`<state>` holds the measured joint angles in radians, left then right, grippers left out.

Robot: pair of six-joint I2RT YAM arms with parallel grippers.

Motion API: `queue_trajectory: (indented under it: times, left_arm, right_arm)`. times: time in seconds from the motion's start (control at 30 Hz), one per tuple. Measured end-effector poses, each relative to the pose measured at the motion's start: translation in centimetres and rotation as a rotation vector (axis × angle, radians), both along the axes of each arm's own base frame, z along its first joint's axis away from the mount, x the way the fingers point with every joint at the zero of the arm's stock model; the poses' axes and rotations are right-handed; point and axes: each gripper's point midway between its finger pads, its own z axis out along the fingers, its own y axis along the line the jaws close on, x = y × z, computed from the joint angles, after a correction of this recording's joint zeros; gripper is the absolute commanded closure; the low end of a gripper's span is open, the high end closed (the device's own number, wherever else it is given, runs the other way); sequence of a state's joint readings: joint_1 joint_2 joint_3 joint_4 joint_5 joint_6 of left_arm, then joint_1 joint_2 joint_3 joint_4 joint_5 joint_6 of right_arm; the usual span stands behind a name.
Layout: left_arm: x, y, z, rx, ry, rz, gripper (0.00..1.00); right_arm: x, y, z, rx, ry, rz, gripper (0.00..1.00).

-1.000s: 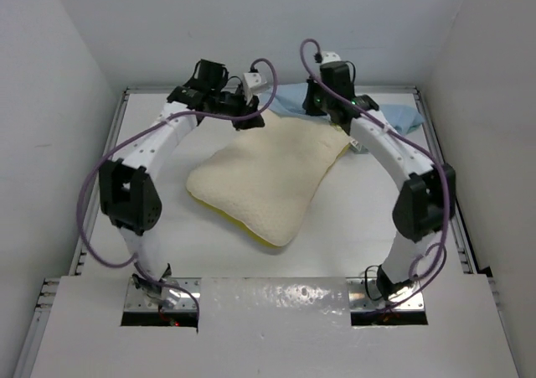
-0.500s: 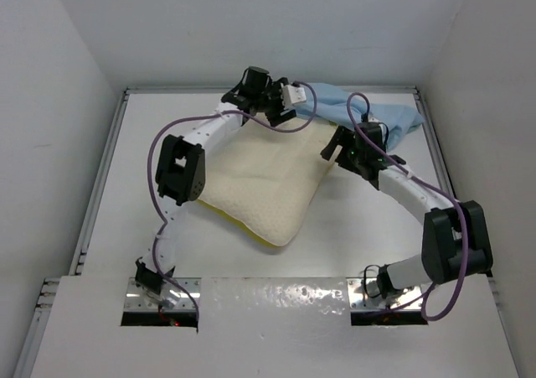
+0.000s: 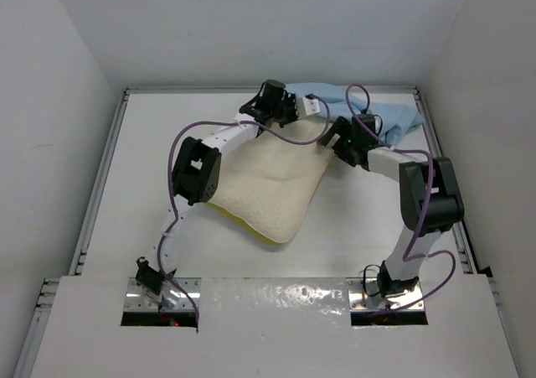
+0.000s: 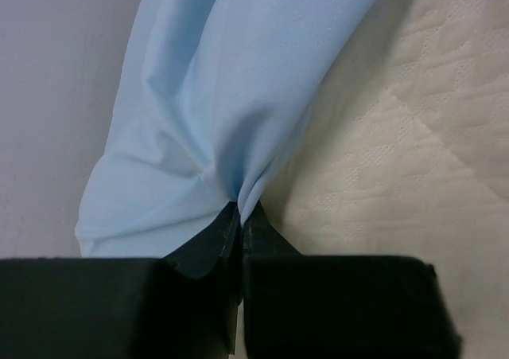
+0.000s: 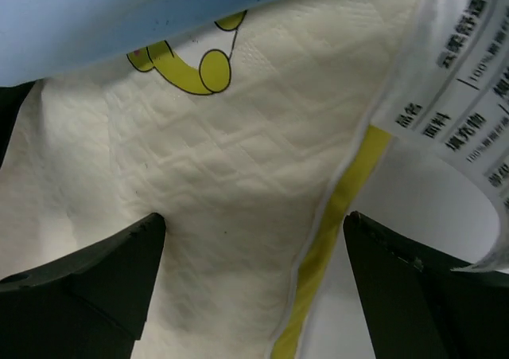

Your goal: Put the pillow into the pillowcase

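The cream quilted pillow [image 3: 268, 181] lies in the middle of the table, yellow trim along its near edge. The light blue pillowcase [image 3: 394, 114] is bunched at the back right, just beyond the pillow's far corner. My left gripper [image 3: 325, 110] reaches across the pillow's far edge and is shut on a fold of the pillowcase [image 4: 231, 96], with the pillow [image 4: 413, 136] beside it. My right gripper [image 5: 254, 224] stands open astride the pillow's corner [image 5: 238, 176]; the yellow trim [image 5: 342, 192] runs between its fingers. The yellow logo [image 5: 187, 64] is partly under the pillowcase edge [image 5: 103, 17].
A white printed tag [image 5: 461, 96] hangs off the pillow corner by my right finger. White walls close in the table [image 3: 142, 168] on three sides. Purple cables loop off both arms above the pillow. The arm bases stand at the near edge.
The left gripper moved right along the pillow's far edge, opened, then shut on the pillowcase. The right gripper opened and dropped to the pillow's far right corner.
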<state>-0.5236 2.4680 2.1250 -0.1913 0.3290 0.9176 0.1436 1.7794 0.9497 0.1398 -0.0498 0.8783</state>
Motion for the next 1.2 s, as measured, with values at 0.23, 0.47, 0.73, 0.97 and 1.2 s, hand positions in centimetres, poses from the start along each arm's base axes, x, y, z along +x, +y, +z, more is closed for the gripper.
queue_trajectory:
  times: [0.23,0.47,0.73,0.97,1.2]
  left_arm:
    - [-0.5,-0.3,2.8,-0.091,0.104,0.033,1.00]
    - [-3.6,-0.2,6.8,-0.389,0.467,-0.013,1.00]
    - [-6.7,1.2,8.5,-0.399,0.587,-0.105,1.00]
    - [-13.5,3.1,8.2,-0.199,0.602,-0.323,1.00]
    - [-19.5,4.2,6.6,-0.085,0.711,-0.387,0.96]
  right_arm:
    - [2.4,1.4,-2.1,0.036,0.007,0.061,1.00]
    - [0.9,3.5,1.9,-0.087,-0.143,0.217,1.00]
    - [1.4,9.6,6.8,-0.083,-0.301,0.439,1.00]
    - [3.5,5.6,2.9,-0.001,-0.180,0.182,1.00]
    - [6.9,1.2,5.3,-0.005,-0.262,-0.057,1.00]
